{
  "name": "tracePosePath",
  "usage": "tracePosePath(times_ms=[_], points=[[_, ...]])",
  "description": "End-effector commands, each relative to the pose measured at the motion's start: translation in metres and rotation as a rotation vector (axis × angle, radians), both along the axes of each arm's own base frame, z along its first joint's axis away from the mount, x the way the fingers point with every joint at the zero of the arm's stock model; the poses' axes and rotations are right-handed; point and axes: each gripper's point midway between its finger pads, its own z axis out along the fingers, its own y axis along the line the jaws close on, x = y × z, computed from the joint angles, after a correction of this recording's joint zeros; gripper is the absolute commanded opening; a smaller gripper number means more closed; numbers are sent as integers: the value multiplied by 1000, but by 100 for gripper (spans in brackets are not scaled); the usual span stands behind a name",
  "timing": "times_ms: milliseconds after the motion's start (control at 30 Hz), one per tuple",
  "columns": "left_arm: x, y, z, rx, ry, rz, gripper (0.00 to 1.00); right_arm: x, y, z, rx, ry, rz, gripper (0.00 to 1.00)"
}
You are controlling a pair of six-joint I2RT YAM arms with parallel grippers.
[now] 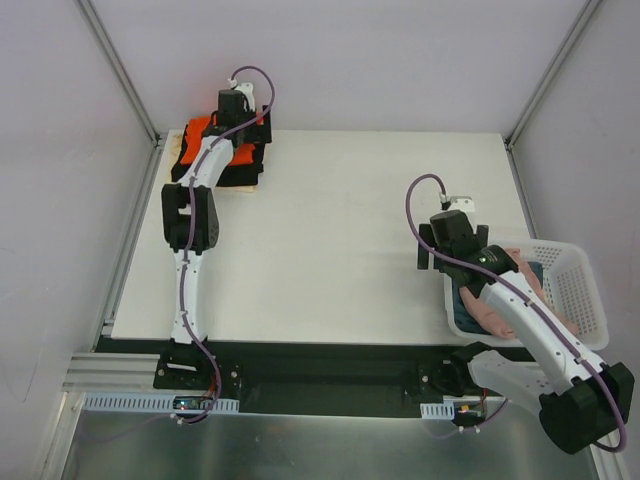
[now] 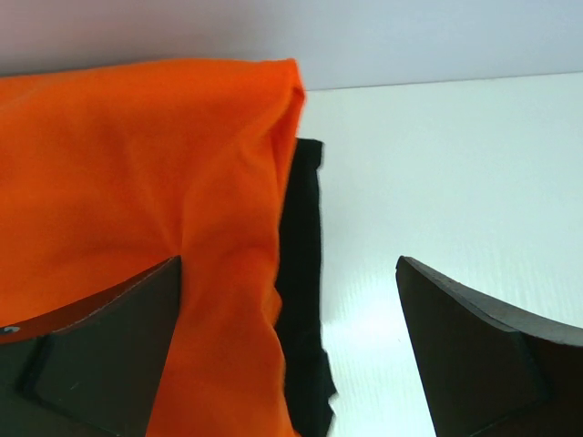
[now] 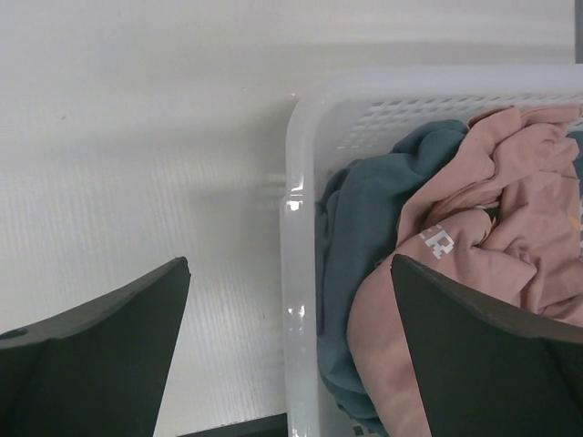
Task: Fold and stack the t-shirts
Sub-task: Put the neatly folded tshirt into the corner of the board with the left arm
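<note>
A bright orange-red t-shirt (image 1: pixel 200 130) (image 2: pixel 137 182) lies folded on top of a black t-shirt (image 1: pixel 235 176) (image 2: pixel 305 255) at the table's far left corner. My left gripper (image 1: pixel 238 108) (image 2: pixel 290 264) hangs open just over this stack, one finger above the orange cloth and the other above bare table, holding nothing. A pink t-shirt (image 1: pixel 500 315) (image 3: pixel 492 237) and a dark blue t-shirt (image 1: pixel 465 300) (image 3: pixel 364 228) lie crumpled in the white basket (image 1: pixel 580 290) (image 3: pixel 301 182). My right gripper (image 1: pixel 452 245) (image 3: pixel 290 262) is open and empty above the basket's left rim.
The white table (image 1: pixel 340 220) stretches between the stack and the basket. The basket overhangs the table's right edge. Metal frame posts (image 1: pixel 120 70) and grey walls close in the back and sides. Both arm bases sit along the near edge.
</note>
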Motion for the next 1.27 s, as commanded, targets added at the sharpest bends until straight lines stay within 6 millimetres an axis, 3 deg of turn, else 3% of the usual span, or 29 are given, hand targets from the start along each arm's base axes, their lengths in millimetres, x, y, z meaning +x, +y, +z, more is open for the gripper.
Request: tracePosePath(times_ms=[0, 33, 67, 100, 133, 167, 200, 233, 267, 300, 367, 500, 567, 600, 667, 700, 733, 800, 933, 1100, 1233], points=[[-40, -14, 165, 73, -242, 7, 99, 4, 16, 29, 119, -95, 49, 97], [-59, -21, 200, 87, -287, 18, 99, 4, 19, 23, 129, -93, 62, 97], [-70, -15, 212, 110, -294, 81, 99, 3, 22, 22, 149, -95, 75, 97], [-83, -17, 206, 118, -261, 96, 99, 1, 23, 18, 156, -92, 78, 97], [-109, -27, 229, 84, -265, 89, 99, 0, 25, 13, 167, -89, 82, 97], [-124, -31, 231, 66, -245, 83, 99, -1, 28, 12, 187, -93, 92, 97], [-139, -38, 214, 14, -181, 86, 99, -2, 29, 11, 200, -96, 96, 97], [-165, -39, 231, -32, -185, 75, 99, 0, 33, 12, 220, -114, 106, 97], [-181, -51, 229, -115, -152, 44, 99, -2, 36, 9, 236, -115, 120, 97], [-206, -48, 216, -141, -110, 55, 99, -2, 38, 8, 247, -117, 129, 97], [-232, -51, 194, -198, -43, 86, 99, -5, 42, 4, 269, -110, 143, 97], [-304, -41, 113, -155, 138, 183, 99, -12, 52, -6, 328, -107, 185, 97], [-329, -46, 92, -160, 187, 157, 99, -8, 58, -1, 353, -143, 212, 97], [-351, -45, 63, -149, 253, 164, 99, -8, 59, -2, 359, -143, 213, 97], [-375, -37, 57, -185, 249, 195, 99, -7, 62, -4, 367, -139, 223, 97], [-393, -31, 32, -179, 299, 216, 99, -7, 63, -6, 368, -134, 223, 97], [-403, -27, 35, -200, 280, 219, 99, -7, 63, -8, 369, -131, 220, 97], [-424, -17, 16, -190, 303, 232, 99, -6, 66, -13, 373, -110, 222, 97], [-440, 1, 0, -144, 331, 293, 99, -3, 72, -17, 388, -92, 230, 97], [-439, 2, 6, -141, 329, 300, 99, -5, 81, -20, 421, -91, 276, 97], [-435, 7, 8, -129, 312, 330, 99, -1, 72, -17, 403, -131, 229, 97]])
